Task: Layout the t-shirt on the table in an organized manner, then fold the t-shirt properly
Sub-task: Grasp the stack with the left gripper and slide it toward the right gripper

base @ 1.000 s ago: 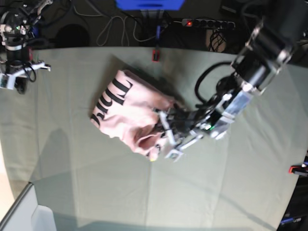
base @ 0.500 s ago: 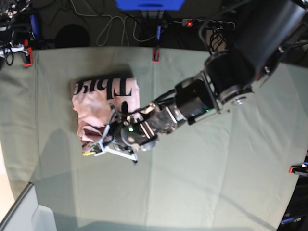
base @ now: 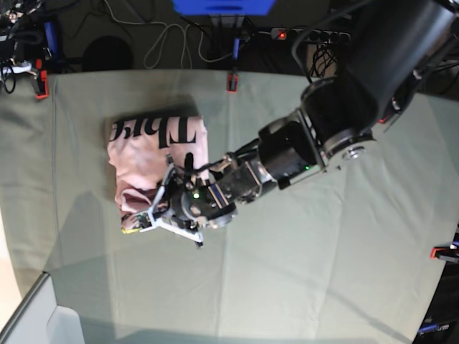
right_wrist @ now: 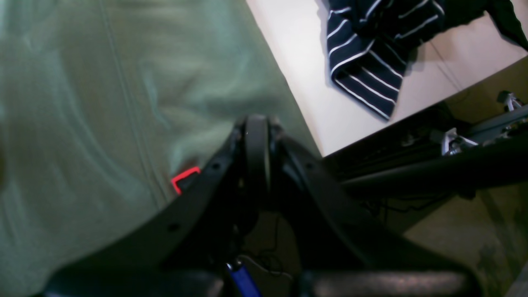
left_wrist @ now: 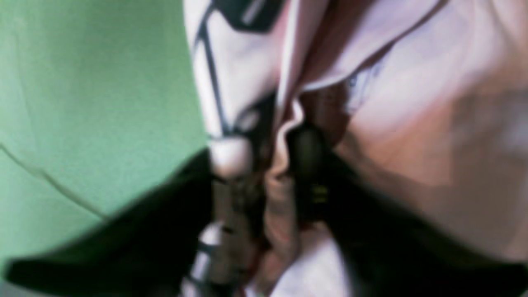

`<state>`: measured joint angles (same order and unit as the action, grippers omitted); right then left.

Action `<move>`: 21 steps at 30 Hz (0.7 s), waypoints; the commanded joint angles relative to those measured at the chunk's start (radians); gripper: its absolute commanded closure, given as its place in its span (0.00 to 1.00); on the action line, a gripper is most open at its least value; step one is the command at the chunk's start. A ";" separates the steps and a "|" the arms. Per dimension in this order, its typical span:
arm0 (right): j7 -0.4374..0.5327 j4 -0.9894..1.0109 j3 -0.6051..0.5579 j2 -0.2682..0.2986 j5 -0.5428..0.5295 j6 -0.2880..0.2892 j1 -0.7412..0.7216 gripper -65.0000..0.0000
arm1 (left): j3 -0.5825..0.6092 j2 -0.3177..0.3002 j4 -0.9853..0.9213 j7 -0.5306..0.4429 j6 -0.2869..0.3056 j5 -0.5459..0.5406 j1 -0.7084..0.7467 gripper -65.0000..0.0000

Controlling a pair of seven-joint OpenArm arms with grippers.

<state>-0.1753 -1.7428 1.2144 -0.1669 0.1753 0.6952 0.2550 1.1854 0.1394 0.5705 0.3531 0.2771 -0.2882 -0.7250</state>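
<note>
I work in a robotics lab: my table (base: 301, 287) is draped in grey-green cloth pinned by a red clamp (base: 233, 81), with a power strip (base: 310, 34) and loose cables (base: 172, 39) behind it, and a striped garment (right_wrist: 371, 53) lying on a white table top beside it.

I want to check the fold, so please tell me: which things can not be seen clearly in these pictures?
- Left gripper: left wrist view is blurred; whether it grips the t-shirt is unclear.
- T-shirt's near edge: base view, hidden under the left arm.
- Right gripper: partly outside the base view.
- Table: cut off by frame edges.
</note>
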 commanded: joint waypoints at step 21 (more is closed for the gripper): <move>0.024 -0.021 -0.109 0.010 -0.018 0.003 0.027 1.00 | -0.358 -0.225 0.441 -0.021 0.001 -0.004 -0.026 0.18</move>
<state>-0.1734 -1.7432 1.1011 -0.1642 0.1749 0.6926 0.2768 0.8326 -0.0818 1.0019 0.3447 0.2855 -0.2920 -0.7223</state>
